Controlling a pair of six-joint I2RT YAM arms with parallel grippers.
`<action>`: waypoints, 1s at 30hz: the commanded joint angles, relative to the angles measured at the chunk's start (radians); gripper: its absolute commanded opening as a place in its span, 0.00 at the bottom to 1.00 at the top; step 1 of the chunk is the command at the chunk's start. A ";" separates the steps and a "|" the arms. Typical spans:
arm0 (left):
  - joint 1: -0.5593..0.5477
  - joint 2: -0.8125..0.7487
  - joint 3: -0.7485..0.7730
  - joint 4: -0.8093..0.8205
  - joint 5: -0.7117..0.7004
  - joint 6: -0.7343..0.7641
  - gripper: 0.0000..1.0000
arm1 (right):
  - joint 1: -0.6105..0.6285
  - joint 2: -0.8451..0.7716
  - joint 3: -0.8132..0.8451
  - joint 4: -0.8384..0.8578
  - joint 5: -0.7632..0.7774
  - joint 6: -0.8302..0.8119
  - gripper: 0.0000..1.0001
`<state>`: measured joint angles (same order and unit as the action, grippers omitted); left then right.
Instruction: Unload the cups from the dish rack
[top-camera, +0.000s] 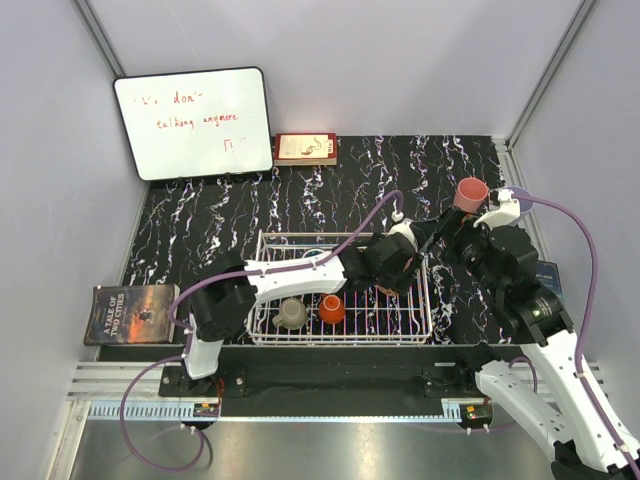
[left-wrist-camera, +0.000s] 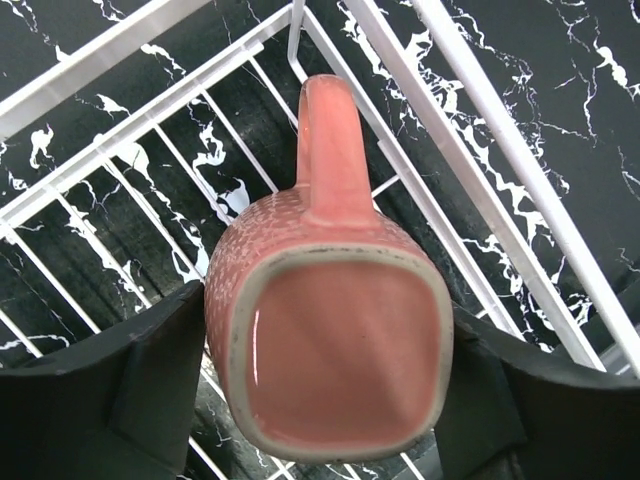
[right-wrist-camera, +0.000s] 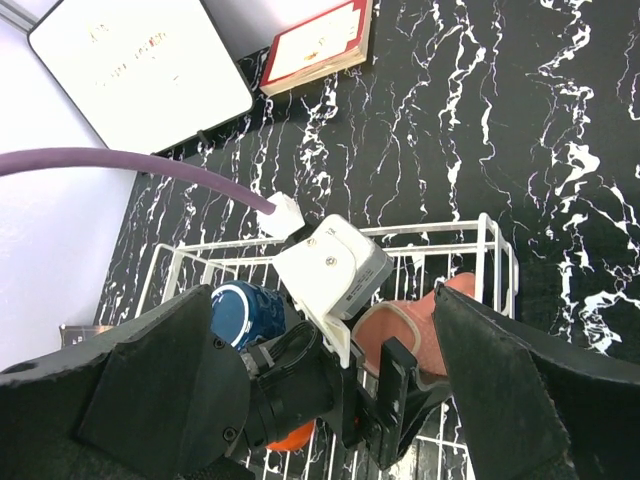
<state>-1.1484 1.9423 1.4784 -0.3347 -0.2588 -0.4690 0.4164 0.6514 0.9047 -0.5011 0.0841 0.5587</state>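
The left gripper (left-wrist-camera: 325, 300) clasped the salmon-pink cup (left-wrist-camera: 340, 350) inside the dish rack (top-camera: 380, 340). The right gripper (right-wrist-camera: 330, 330) hung above, 2 fingers spread, empty.

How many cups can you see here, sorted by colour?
Pink: 2, the pink cup outside the dish rack and the pink mug in it
Orange: 1, the orange cup
Beige: 1, the beige mug
Dark blue: 1, the dark blue mug
Purple: 1, the purple cup
Total: 6 in view
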 joint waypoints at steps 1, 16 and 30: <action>-0.004 -0.051 -0.023 0.049 -0.011 0.004 0.58 | 0.004 -0.002 0.023 0.050 -0.007 0.010 1.00; -0.004 -0.233 -0.062 0.028 -0.148 0.018 0.00 | 0.005 -0.018 0.054 0.032 0.078 -0.002 1.00; 0.094 -0.573 -0.214 0.137 -0.002 -0.089 0.00 | 0.005 0.040 0.059 -0.010 0.181 0.024 1.00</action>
<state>-1.1137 1.5017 1.3285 -0.3592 -0.3405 -0.4927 0.4171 0.6922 0.9707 -0.5507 0.3225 0.5774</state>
